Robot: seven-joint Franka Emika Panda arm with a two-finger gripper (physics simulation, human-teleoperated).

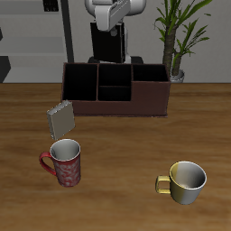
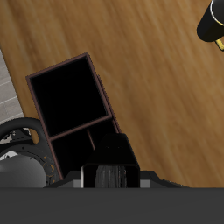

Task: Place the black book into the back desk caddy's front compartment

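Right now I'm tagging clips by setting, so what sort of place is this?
Probably a simulated study or office desk: a wooden table with a divided desk caddy, a red mug, a gold mug, and a potted plant behind.

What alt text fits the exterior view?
A dark wooden desk caddy stands at the back of the table, in front of the robot arm; nearer the front are a grey book, a red mug and a yellow mug.
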